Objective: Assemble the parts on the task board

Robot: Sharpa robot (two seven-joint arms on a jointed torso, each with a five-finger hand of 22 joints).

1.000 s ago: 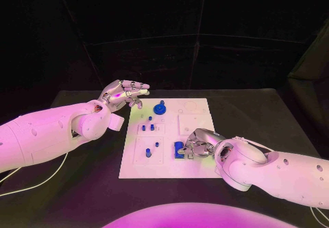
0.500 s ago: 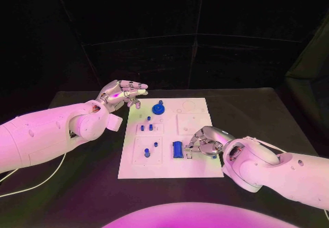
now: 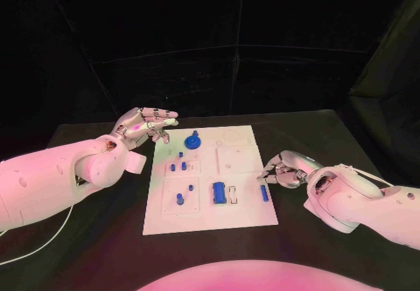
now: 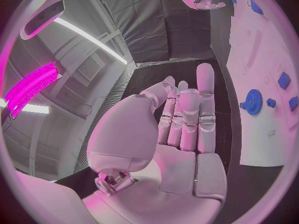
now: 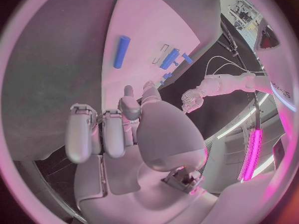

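Observation:
The white task board (image 3: pixel 241 212) lies mid-table. On it are a blue gear (image 3: pixel 193 143), small blue pegs (image 3: pixel 178 165), a blue block (image 3: pixel 218 193) and a blue rod (image 3: pixel 263 193) lying flat near its right edge. My right hand (image 3: pixel 284 173) hovers just off that right edge, beyond the rod, fingers loosely bent and holding nothing; the right wrist view shows the rod (image 5: pixel 121 51) lying free on the board (image 5: pixel 162 25). My left hand (image 3: pixel 142 124) is raised left of the board's far corner, fingers (image 4: pixel 190 114) straight, empty. The gear (image 4: pixel 252 102) lies beside it.
Black table (image 3: pixel 332 139) surrounds the board, with bare surface on both sides. A white cable (image 3: pixel 39 239) trails along the left under my left arm. Dark curtains close off the back.
The camera has shifted. My right hand has drawn back from beside the blue block to the board's right edge, and the blue rod now lies uncovered. The left hand stays raised.

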